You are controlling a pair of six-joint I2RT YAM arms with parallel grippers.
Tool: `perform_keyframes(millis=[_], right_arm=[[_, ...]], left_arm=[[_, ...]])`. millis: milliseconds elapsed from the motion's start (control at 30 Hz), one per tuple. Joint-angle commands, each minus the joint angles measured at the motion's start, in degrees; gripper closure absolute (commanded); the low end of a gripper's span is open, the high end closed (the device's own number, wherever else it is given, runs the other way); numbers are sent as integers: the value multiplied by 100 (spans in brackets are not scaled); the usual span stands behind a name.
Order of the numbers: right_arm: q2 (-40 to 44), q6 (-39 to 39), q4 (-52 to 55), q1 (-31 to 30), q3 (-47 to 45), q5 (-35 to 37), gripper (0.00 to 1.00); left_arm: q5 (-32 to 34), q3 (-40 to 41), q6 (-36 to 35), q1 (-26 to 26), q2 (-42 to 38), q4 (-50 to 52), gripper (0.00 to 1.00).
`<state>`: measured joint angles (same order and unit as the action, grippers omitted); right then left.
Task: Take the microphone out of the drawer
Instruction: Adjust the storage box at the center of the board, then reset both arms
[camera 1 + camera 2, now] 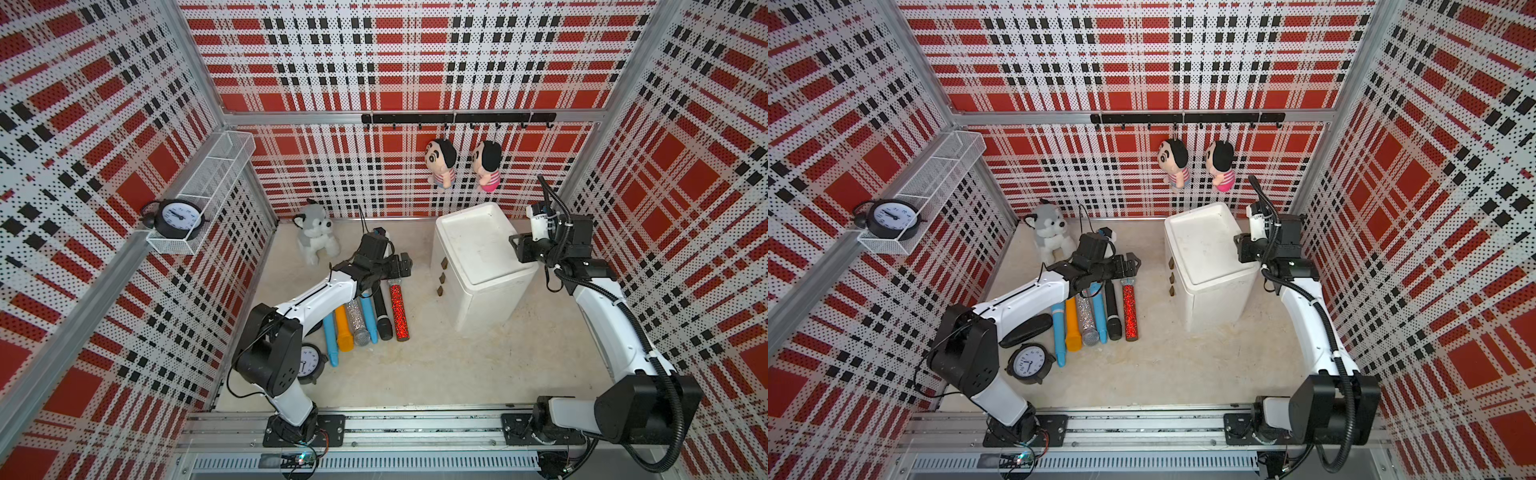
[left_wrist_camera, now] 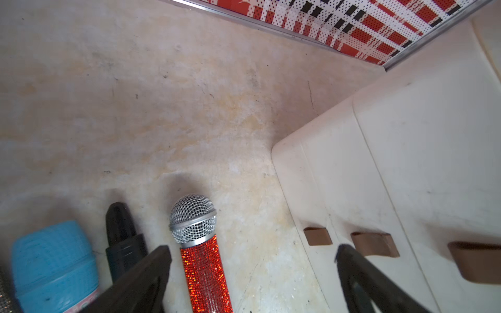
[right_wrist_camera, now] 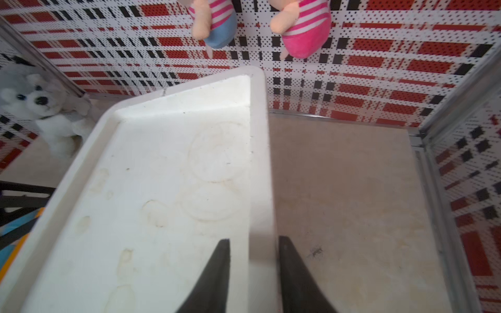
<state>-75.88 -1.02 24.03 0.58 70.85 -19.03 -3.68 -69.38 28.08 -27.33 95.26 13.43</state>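
Mounting rail [image 1: 415,430] is closest to me, with both arm bases on it. Next out, a table clock [image 1: 1030,363] lies face-up on the worktop [image 1: 436,365], well behind the left end effector [image 1: 406,264]. Then six mics lie side by side. The red glitter microphone [image 1: 400,309] is the one nearest that end effector. It lies flat on the worktop, mesh head right by the fingertips, outside the drawer unit [image 1: 486,299]. The black microphone [image 1: 383,313] lies beside it, on the side away from the unit.

Left end effector is wide open, holding nothing. In its wrist view I see the red mic's head between the two fingers, neither touching it. The drawer unit stands just ahead, all three drawers pushed in.

Right end effector [image 3: 254,239] sits over the unit's top, fingers part-way apart and straddling the raised rim, one inside the tray, one outside. I see a gap, no clamp.

Beyond the left end effector sits a husky plush [image 1: 313,232]. Farthest out, two dolls [image 1: 441,162] hang on the hook rail [image 1: 457,118].
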Motion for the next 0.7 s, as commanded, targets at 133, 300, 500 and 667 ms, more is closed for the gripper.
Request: perform_keyframes(millis=[133,300,500,667], right_arm=[[-147,18,144,-112,324,-471,0],[-156,121,241,-52,789,-562,0],[-2,-230,-100,598,914,-1351,0],[320,-461,-493,1171,412,-1342,0]], left_arm=[[756,92,-57,379,-293,151,2],[1398,169,-92,444,-314,196,2],[1880,575,-384,585,-591,-116,2],[2016,1463,-541,811,-1240,-1013,2]])
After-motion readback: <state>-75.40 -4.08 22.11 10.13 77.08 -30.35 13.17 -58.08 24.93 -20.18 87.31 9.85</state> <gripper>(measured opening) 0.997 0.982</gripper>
